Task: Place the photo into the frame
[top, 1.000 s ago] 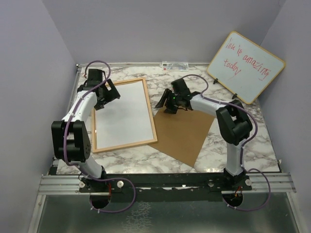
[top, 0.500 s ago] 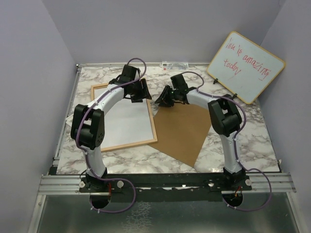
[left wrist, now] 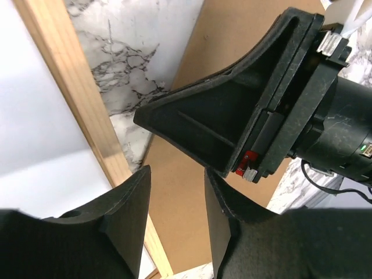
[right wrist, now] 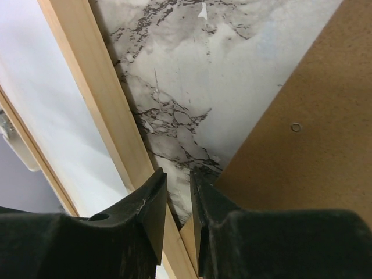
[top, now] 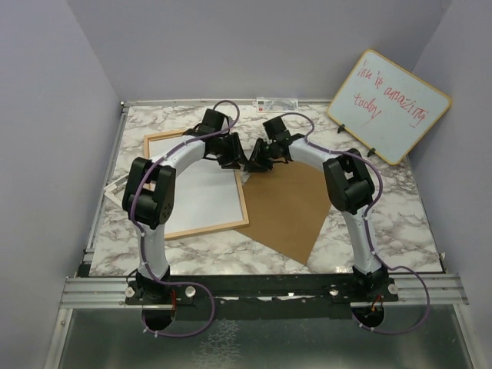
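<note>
Your two arms reach in from either side and meet over the far middle of the marble table (top: 192, 247), wrists bent toward each other. Your left gripper (left wrist: 177, 177) hangs above the strip of marble between the frame (top: 241, 196) and the brown backing board (top: 288, 207). Its fingers stand apart with a clear gap and nothing in it. Your right gripper (right wrist: 179, 177) sits just beside it, nearly tip to tip. Its fingers are drawn close, leaving only a narrow slit that holds nothing, and they hover over the board's corner next to the frame's right rail. The frame lies flat on the left half of the table, its long sides running away from you. Within the light wood you see only a plain white face, and you cannot tell whether that is the photo turned over. A pale sheet corner (top: 115, 187) pokes out at the frame's left side. The whiteboard (top: 388, 104) with red writing leans at the far right, well apart from both hands.
</note>
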Available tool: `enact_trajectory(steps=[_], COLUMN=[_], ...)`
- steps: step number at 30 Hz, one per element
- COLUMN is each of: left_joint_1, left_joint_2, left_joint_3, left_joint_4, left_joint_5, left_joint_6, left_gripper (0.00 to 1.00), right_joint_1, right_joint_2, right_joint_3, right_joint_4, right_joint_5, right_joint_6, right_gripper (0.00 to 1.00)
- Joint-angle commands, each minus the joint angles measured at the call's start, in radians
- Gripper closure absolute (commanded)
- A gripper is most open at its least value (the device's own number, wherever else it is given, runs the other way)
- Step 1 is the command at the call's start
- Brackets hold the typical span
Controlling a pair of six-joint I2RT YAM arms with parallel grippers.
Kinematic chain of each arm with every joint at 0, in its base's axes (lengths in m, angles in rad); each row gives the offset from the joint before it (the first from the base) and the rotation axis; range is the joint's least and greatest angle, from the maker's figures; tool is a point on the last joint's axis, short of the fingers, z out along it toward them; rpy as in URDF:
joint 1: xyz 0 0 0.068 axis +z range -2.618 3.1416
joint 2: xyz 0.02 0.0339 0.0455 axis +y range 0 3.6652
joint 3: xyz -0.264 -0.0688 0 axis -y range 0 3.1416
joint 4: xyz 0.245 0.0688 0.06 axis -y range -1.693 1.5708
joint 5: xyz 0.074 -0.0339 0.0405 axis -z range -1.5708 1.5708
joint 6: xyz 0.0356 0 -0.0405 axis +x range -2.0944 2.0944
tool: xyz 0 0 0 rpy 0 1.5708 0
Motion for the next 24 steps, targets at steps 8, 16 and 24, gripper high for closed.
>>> enact_trajectory(steps=[8, 16, 24], left_joint_1=[-0.088, -0.105, -0.105], left_joint_2=[0.016, 0.044, 0.004], left_joint_3=[-0.102, -0.104, -0.120], left_joint_4=[0.083, 0.066, -0.127], left_joint_5=[0.078, 0.007, -0.236], left_joint_6=[-0.038, -0.089, -0.026], left_gripper=[0.60, 0.68, 0.68], right_joint_1=[0.015, 0.013, -0.005], right_joint_2=[0.052, 0.056, 0.017], right_joint_3=[-0.062, -0.136, -0.205], right_joint_4=[-0.335, -0.365, -0.333], right_joint_5=[0.190, 0.282, 0.397], right_joint_6=[-0.326, -0.486, -0.587], right_gripper=[0.72, 0.71, 0.68])
